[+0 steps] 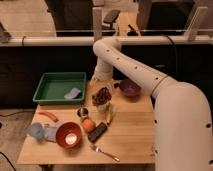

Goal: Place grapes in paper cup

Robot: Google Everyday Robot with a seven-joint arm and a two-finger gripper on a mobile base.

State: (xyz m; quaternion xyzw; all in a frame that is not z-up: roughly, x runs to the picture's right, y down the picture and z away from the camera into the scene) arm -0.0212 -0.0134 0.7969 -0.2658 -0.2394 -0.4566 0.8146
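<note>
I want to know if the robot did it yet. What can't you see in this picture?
- Gripper, camera view: it sits just above the grapes, behind the arm's wrist, so its grip is hidden.
- Paper cup, camera view: the grapes cover its top; whether they rest inside cannot be told.
- Green tray, camera view: the pale blue item inside is too blurred to name.

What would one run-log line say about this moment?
gripper: above cup, hidden behind arm | dark purple grapes: sitting in small white paper cup | wooden table: cup upright
</note>
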